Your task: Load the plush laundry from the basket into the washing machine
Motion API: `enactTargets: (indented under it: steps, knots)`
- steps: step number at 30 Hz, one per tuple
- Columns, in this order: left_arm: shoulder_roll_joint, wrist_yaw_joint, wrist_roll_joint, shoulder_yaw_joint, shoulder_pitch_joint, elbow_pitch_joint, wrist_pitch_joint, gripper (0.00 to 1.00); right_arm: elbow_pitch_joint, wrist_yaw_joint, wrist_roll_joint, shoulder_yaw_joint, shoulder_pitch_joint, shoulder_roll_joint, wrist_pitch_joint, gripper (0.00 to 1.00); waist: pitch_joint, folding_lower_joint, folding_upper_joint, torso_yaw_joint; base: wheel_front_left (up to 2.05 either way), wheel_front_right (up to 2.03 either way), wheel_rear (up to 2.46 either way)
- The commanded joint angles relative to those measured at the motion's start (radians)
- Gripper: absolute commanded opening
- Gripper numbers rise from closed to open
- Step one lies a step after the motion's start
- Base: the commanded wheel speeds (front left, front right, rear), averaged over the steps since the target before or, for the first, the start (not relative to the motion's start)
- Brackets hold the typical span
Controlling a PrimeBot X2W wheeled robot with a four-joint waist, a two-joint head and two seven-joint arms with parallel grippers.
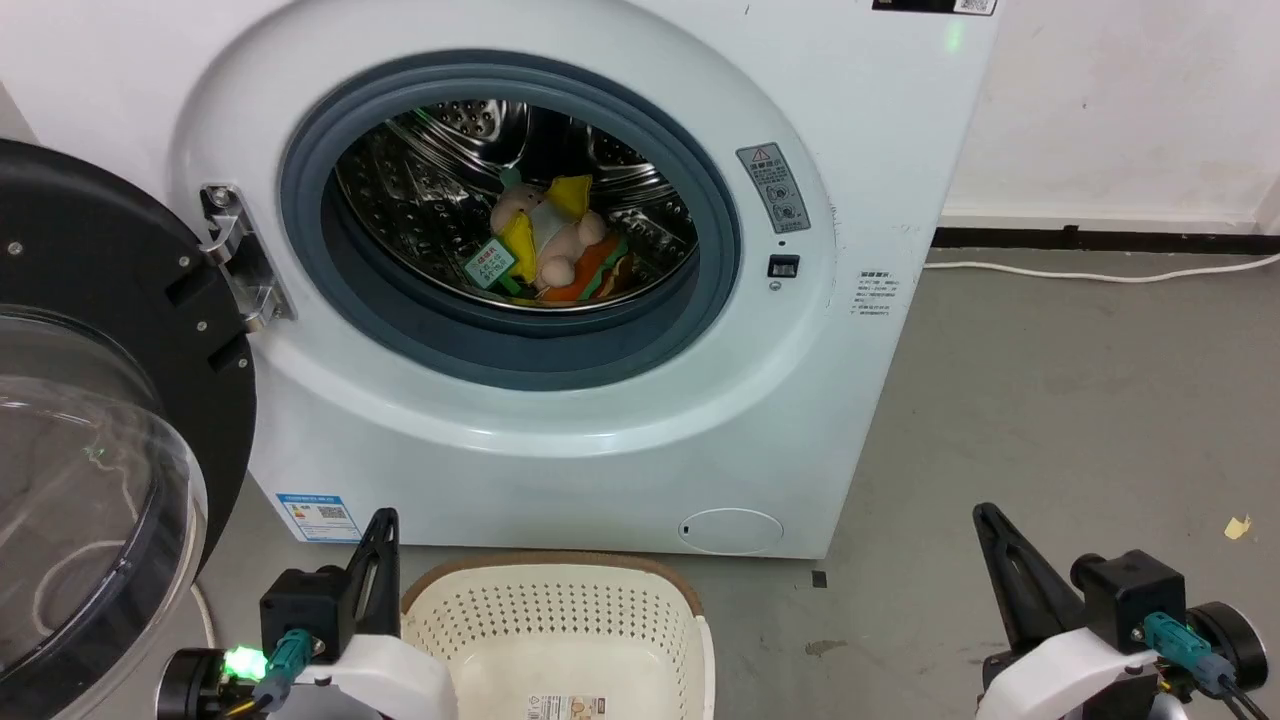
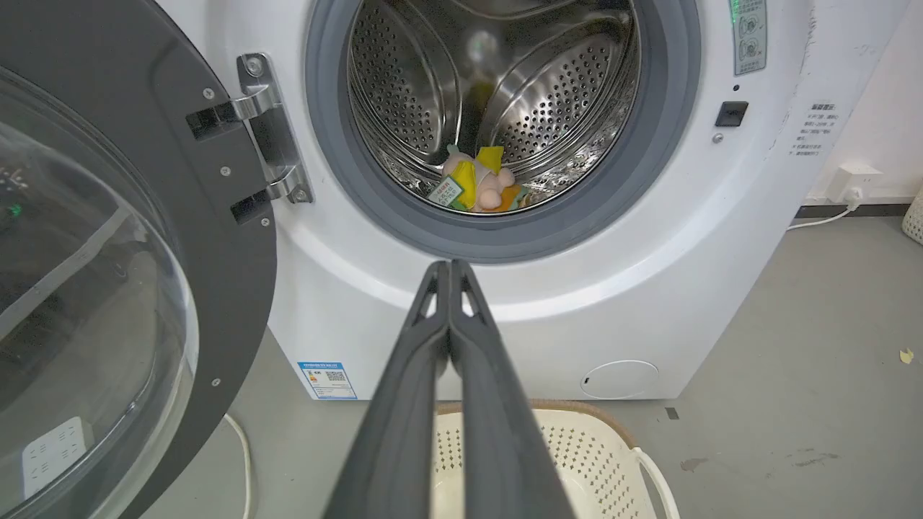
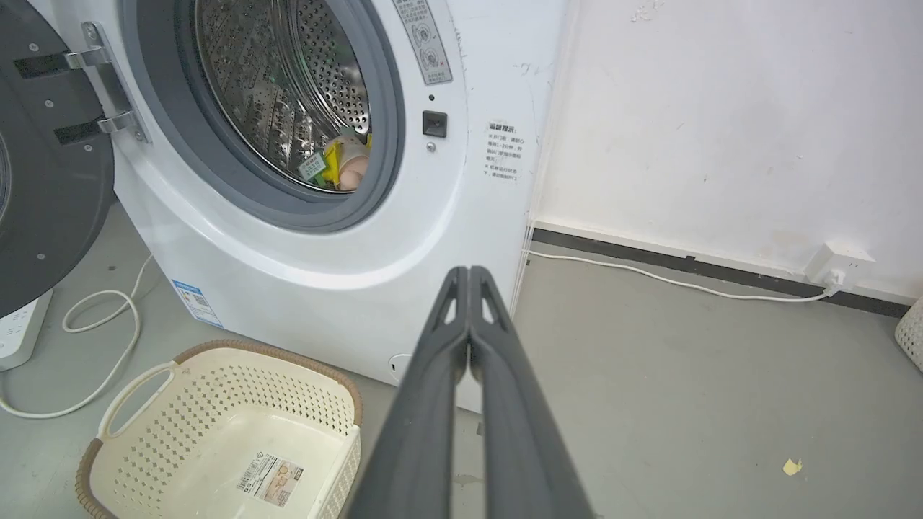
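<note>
The plush laundry (image 1: 555, 248) lies bunched on the bottom of the steel drum inside the washing machine (image 1: 560, 420), peach doll, yellow pieces, orange burger and green-white tag together; it also appears small as plush laundry (image 2: 476, 184) and plush laundry (image 3: 340, 164). The cream basket (image 1: 560, 610) stands on the floor before the washer, nothing in it but a barcode sticker (image 3: 270, 477). My left gripper (image 1: 385, 520) is shut at the basket's left; left gripper (image 2: 449, 267) points at the washer. My right gripper (image 1: 985, 515) is shut, well to the right; right gripper (image 3: 469, 272).
The round door (image 1: 90, 420) with its clear dome hangs wide open at the left. A white cable (image 3: 101, 339) and power strip lie on the floor at the left. Another cable (image 1: 1100, 270) runs along the wall. Grey floor spreads to the right.
</note>
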Motion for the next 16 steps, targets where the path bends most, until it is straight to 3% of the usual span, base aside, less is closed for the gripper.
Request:
enactTargets:
  steps: [1,16]
  knots:
    - [-0.002,-0.006,0.008,0.006,-0.015,-0.006,0.003,0.00,-0.005,-0.001,-0.008,-0.001,-0.014,0.000,0.001,0.00,0.000,0.0000,0.0000,0.000,0.00,0.00,0.00]
    - [-0.002,-0.006,0.008,0.006,-0.015,-0.006,0.003,0.00,-0.005,-0.001,-0.008,-0.001,-0.014,0.000,0.001,0.00,0.000,0.0000,0.0000,0.000,0.00,0.00,0.00]
